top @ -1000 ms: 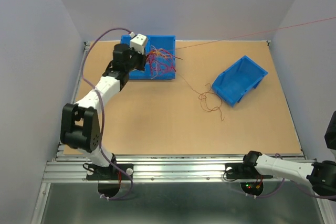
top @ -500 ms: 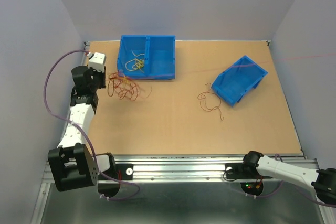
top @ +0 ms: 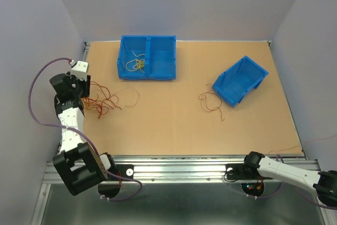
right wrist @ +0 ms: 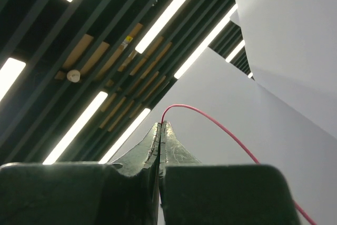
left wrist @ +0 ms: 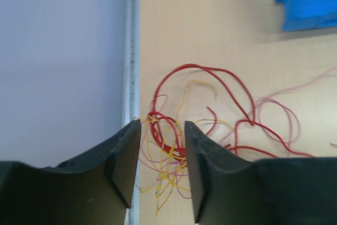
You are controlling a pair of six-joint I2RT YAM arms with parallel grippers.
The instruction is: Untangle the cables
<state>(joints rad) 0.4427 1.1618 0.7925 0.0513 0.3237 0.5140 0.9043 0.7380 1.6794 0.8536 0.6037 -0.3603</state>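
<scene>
Several cables (top: 101, 104), lengthwise left to right

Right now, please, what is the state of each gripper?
Left gripper: open, with the tangle of cables seen between its fingers, not clamped.
Right gripper: shut on a red cable.

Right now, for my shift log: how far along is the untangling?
Done, apparently: a yellow cable lies alone in the left compartment of the divided bin, and a thin strand lies by the tilted bin. In hand: the right claw is shut on one red cable. Left: the red, yellow and pink tangle under the open left claw.
</scene>
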